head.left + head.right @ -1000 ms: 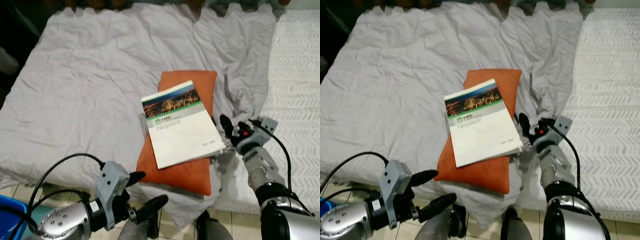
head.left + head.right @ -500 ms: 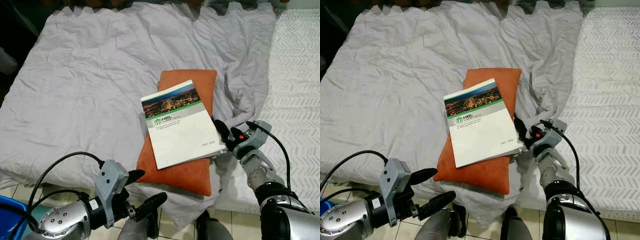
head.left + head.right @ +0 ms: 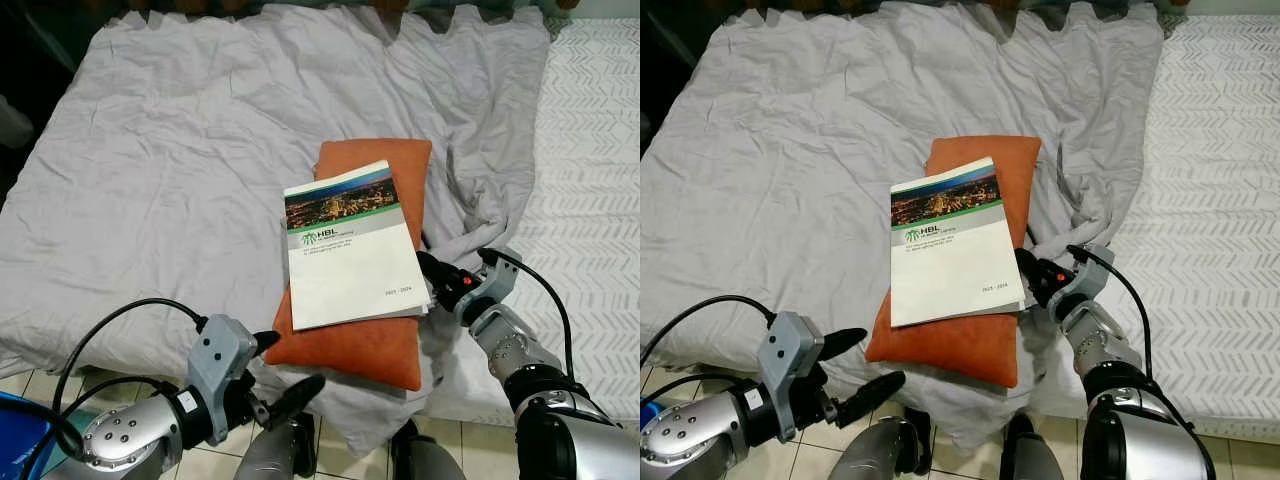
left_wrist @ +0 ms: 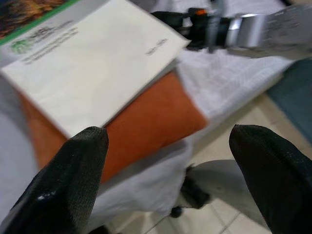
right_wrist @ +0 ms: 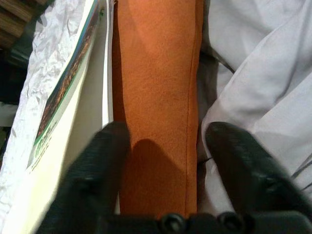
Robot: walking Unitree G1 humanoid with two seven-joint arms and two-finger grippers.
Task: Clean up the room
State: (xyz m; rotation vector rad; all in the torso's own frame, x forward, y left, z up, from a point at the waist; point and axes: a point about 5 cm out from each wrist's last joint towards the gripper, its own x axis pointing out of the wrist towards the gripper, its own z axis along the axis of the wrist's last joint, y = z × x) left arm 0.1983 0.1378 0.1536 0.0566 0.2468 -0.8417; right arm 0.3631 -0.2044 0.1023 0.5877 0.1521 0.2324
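we read "HBL" by a green logo | on booklet (image 3: 353, 245) cover | beside right gripper (image 3: 440, 278) | smaller print illegible

A crumpled grey sheet (image 3: 180, 180) sprawls over most of the bed, creased all the way across. Its top edge runs ragged along the far side, and its near edge hangs over the bed's front. Along the bed's right side a white cover (image 3: 600, 200) with a raised chevron pattern lies flat, and the sheet's bunched right edge overlaps it. Pale tiled floor (image 3: 25, 385) shows below the near edge. Beyond the far left corner it's just dark shadow.
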